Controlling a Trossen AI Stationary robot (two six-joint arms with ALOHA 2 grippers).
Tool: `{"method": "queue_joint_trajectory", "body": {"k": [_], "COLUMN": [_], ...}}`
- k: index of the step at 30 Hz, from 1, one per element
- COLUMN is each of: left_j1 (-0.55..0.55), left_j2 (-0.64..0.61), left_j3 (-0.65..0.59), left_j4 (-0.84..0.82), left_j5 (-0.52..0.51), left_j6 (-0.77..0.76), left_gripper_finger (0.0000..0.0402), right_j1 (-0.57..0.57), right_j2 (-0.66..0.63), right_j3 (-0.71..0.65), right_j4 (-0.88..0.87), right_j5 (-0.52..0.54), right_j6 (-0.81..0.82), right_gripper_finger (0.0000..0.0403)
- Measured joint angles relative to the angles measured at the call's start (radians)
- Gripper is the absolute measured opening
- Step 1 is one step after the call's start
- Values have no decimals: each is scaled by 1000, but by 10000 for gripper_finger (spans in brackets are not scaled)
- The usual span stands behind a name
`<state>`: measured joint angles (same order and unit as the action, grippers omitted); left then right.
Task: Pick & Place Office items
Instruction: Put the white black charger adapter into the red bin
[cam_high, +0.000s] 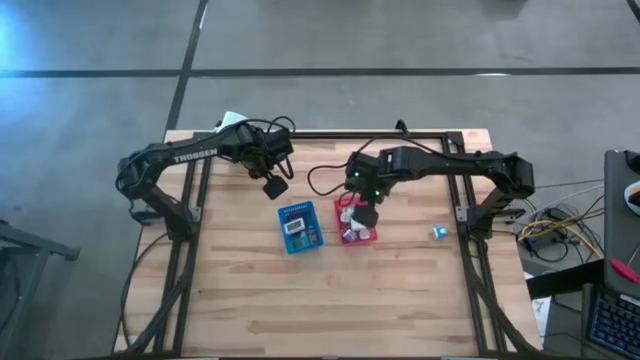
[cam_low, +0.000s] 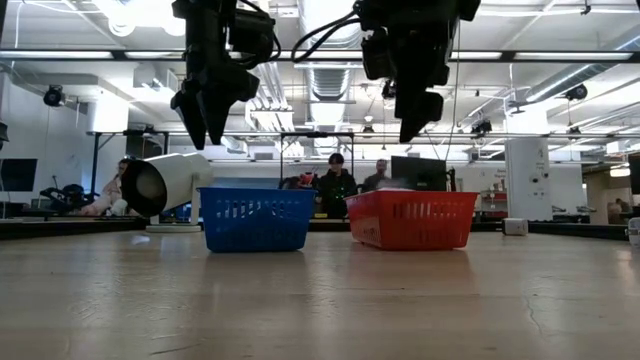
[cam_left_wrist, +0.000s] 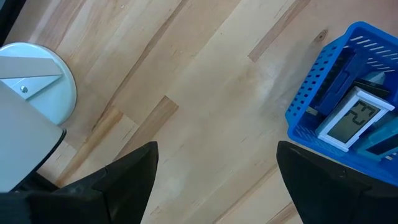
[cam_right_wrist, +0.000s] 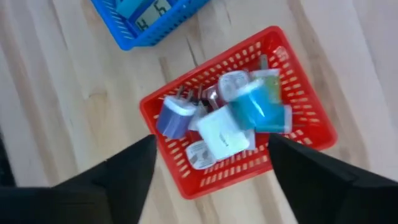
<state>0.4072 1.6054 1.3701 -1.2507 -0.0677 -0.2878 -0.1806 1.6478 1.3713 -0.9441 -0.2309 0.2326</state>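
My right gripper (cam_right_wrist: 211, 146) hangs open above the red tray (cam_right_wrist: 186, 180), touching nothing. Inside the tray lies a heap of small plug-like pieces: a purple one (cam_right_wrist: 174, 118), a white one (cam_right_wrist: 221, 134) and a teal one (cam_right_wrist: 258, 109). My left gripper (cam_left_wrist: 217, 158) is open over bare wood beside the blue tray (cam_left_wrist: 311, 124), which holds flat pieces, one with a grey display (cam_left_wrist: 351, 118). The high view shows both trays side by side mid-table (cam_high: 298, 228) (cam_high: 357, 225), and one small teal piece (cam_high: 438, 232) lying alone on the table toward the right.
A big white lamp stands near the table's far left corner, behind my left gripper. The near half of the table (cam_high: 330, 310) is bare wood. People sit in the room beyond the far edge (cam_low: 335, 180).
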Motion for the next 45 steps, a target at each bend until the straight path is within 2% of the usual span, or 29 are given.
{"method": "queue_joint_trajectory", "body": {"k": [4,9,16,20,29,34,45], "left_j1": [0,0,0,0,0,0,0], "left_j2": [0,0,0,-1,-1,-1,-2], "left_j3": [0,0,0,0,0,0,0], "left_j4": [0,0,0,2,12,15,16], "left_j5": [0,0,0,0,0,0,0], "left_j6": [0,0,0,1,23,23,23], "left_gripper_finger": [332,332,332,332,332,332,332], "right_j1": [-1,-1,-28,-74,-220,-288,-473], "right_j2": [3,-3,-66,-107,-138,-141,-141], "right_j3": [-1,-1,-1,-1,-8,-29,-140], "right_j4": [-2,-2,-43,-134,-326,-331,-332], "right_j5": [-13,28,260,360,369,414,406], "right_j6": [39,55,49,53,0,-55,-123], "right_gripper_finger": [330,339,326,325,325,325,325]}}
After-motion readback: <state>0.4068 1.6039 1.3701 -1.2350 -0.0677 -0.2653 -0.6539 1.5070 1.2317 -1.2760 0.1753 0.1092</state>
